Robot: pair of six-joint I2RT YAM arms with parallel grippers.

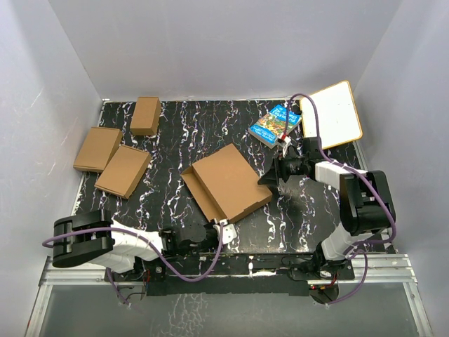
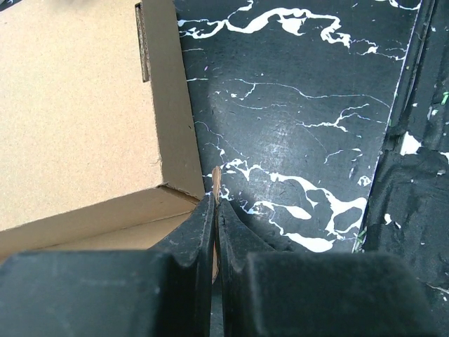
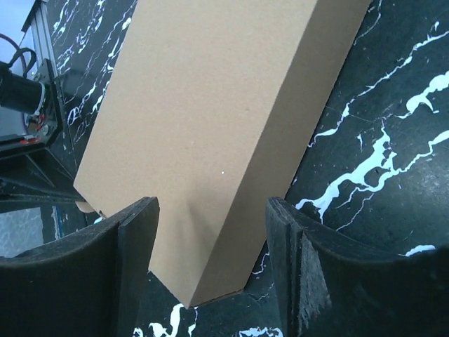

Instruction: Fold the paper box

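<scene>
The paper box (image 1: 228, 181) lies mostly folded in the middle of the black marble mat, its lid down and a side strip showing along its left edge. My left gripper (image 1: 218, 227) is at the box's near corner, shut on a thin cardboard flap edge (image 2: 216, 181) that stands up between its fingertips; the box body (image 2: 77, 112) fills the left of that view. My right gripper (image 1: 267, 180) is open at the box's right corner. In the right wrist view the box (image 3: 210, 112) runs between the two spread fingers (image 3: 137, 235), untouched.
Three smaller folded brown boxes (image 1: 123, 170) (image 1: 97, 148) (image 1: 146, 115) lie at the far left. A blue book (image 1: 275, 125) and a white board with an orange rim (image 1: 334, 114) lie at the far right. White walls enclose the mat.
</scene>
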